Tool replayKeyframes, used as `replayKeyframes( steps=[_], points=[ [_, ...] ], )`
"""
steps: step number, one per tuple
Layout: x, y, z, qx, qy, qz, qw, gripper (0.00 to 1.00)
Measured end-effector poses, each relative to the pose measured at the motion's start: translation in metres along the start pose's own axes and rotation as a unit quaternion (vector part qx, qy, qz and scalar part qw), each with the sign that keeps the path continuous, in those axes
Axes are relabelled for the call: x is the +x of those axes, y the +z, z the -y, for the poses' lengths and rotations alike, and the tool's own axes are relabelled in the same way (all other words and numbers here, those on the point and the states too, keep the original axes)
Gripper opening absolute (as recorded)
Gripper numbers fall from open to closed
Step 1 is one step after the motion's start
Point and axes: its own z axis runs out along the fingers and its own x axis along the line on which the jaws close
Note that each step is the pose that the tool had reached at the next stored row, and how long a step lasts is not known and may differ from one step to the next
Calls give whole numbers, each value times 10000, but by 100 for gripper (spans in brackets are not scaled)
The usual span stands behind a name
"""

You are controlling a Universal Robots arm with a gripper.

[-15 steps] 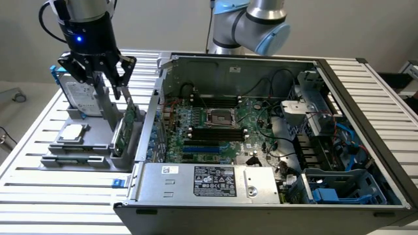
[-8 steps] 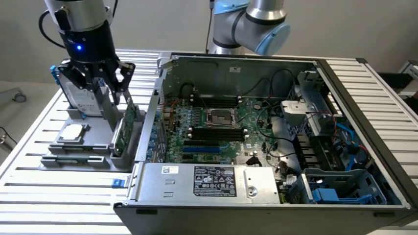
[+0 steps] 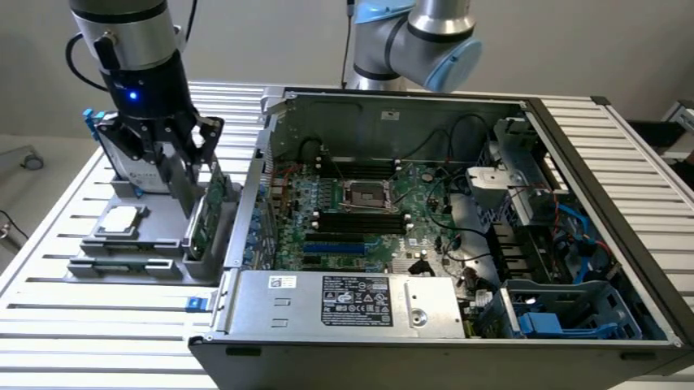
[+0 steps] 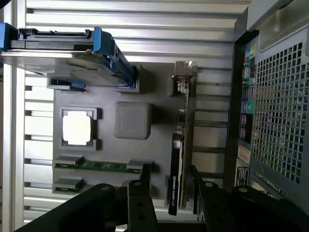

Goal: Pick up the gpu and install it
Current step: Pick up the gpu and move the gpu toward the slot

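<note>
Green gpu (image 3: 205, 214) on edge, alongside case (image 3: 379, 119)

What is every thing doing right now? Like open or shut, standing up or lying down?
Graphics card: standing on its edge in the grey tray, not lifted.
Gripper: open, one finger on each side of that card.
Hard drive: standing in its blue frame in the tray.
Chip: lying flat in its pocket.
Computer case: lying on its side, cover off, insides showing.

Slatted table (image 3: 65, 325): grey holder (image 3: 125, 266), computer case (image 3: 434, 366)
</note>
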Motion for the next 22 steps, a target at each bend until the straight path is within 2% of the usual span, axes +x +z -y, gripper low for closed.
replayKeyframes(
  steps=[6, 11, 22],
  points=[
    [-12, 99, 65, 3, -49, -1, 10000, 42],
    [-84, 175, 102, 8, -83, 3, 10000, 42],
    [-125, 374, 93, 13, -84, 7, 10000, 42]
  ],
)
